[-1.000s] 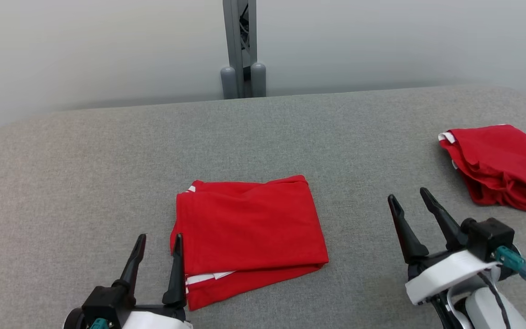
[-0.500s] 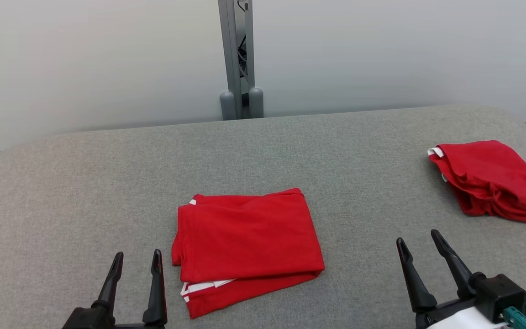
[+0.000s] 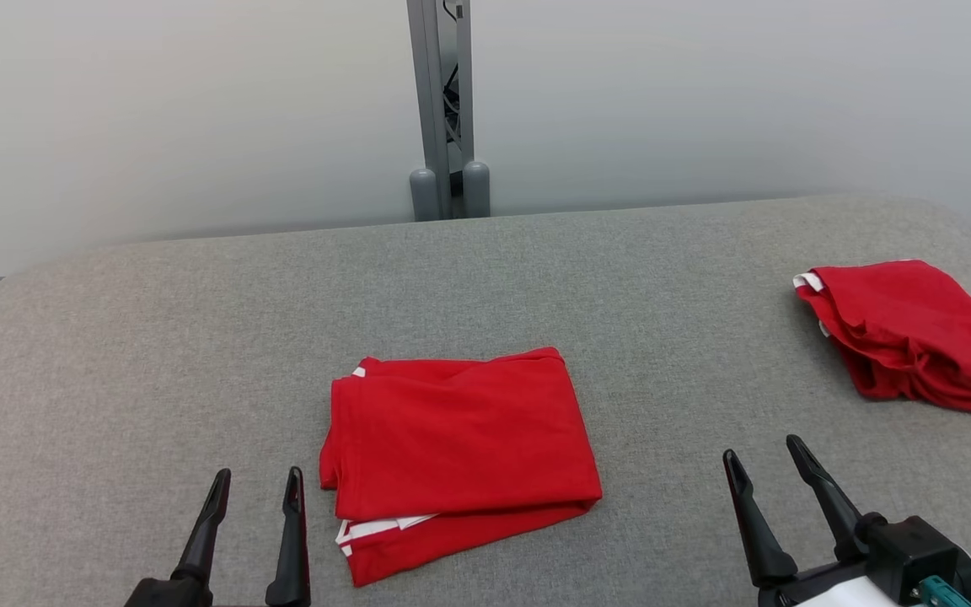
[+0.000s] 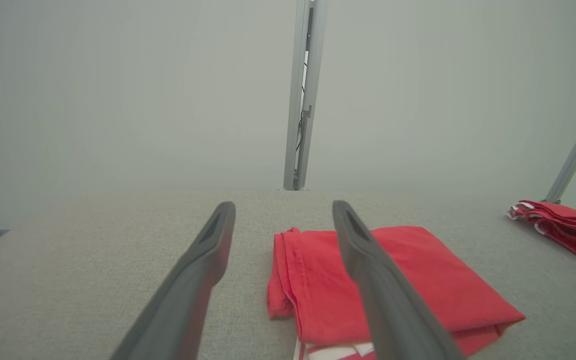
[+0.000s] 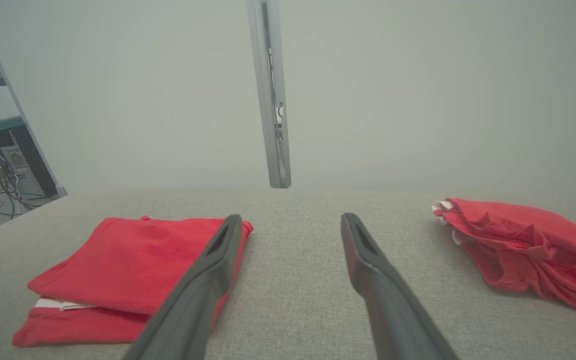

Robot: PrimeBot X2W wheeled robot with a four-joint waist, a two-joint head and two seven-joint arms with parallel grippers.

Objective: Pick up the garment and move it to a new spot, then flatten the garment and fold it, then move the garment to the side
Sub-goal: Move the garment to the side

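Plain bright red on the folded garment (image 3: 460,447) at the middle of the table (image 3: 157,337), white stripes showing at its near left corner. Same red with white trim on the crumpled garment (image 3: 907,337) by the right edge. Flecked mid-grey cloth over the table. Black fingers on the left gripper (image 3: 258,474) and right gripper (image 3: 761,448). Teal plug (image 3: 936,592). Pale grey wall (image 3: 157,110), darker grey post (image 3: 443,84).

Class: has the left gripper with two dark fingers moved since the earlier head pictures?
Yes. The left gripper drew leftward and back from the folded red cloth garment, whose edge its finger overlapped earlier; grey table now separates them.
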